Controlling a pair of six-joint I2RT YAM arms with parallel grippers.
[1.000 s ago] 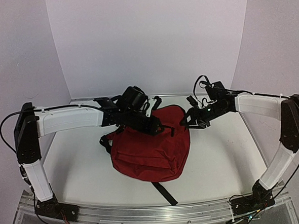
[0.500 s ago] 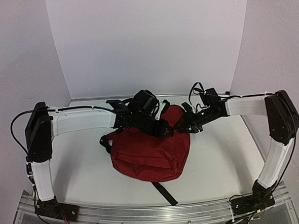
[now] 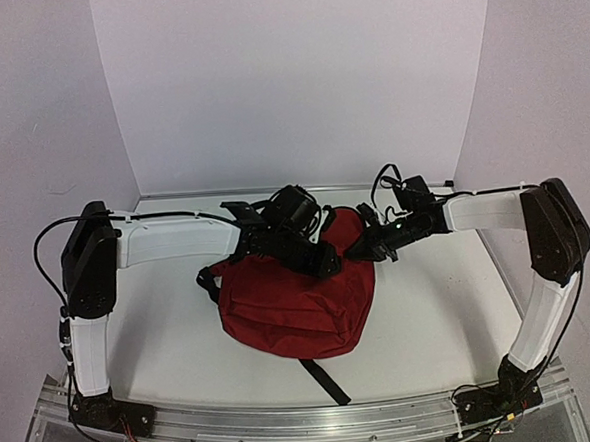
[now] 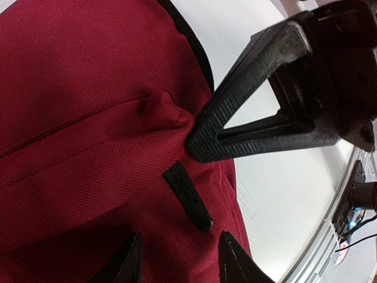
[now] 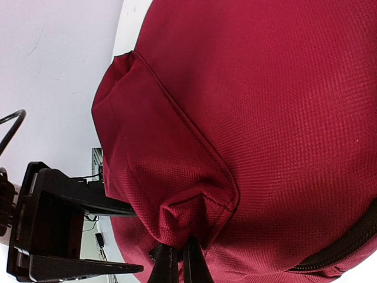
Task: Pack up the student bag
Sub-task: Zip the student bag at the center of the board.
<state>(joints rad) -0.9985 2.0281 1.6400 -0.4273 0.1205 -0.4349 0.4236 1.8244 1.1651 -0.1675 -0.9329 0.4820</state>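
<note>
The student bag (image 3: 295, 303), dark red fabric, lies flat mid-table with its front pocket up. My right gripper (image 3: 366, 245) is at its upper right corner, shut on a pinched fold of the red fabric (image 5: 194, 215); the fingertips (image 5: 189, 259) meet under that fold. My left gripper (image 3: 328, 262) hovers over the bag's top edge, right beside the right one. It is open (image 4: 179, 265), and a black zip pull (image 4: 188, 196) lies on the fabric just ahead of its jaws, untouched. The right gripper's finger (image 4: 247, 112) shows in the left wrist view.
A black strap (image 3: 325, 375) trails from the bag toward the front rail (image 3: 307, 423). Another black strap loop (image 3: 207, 280) sticks out at the bag's left. White walls close the table at the back and both sides.
My right gripper has moved left onto the bag's corner and shut on the fabric. The left arm has shifted slightly right, and its jaws have widened a little.
</note>
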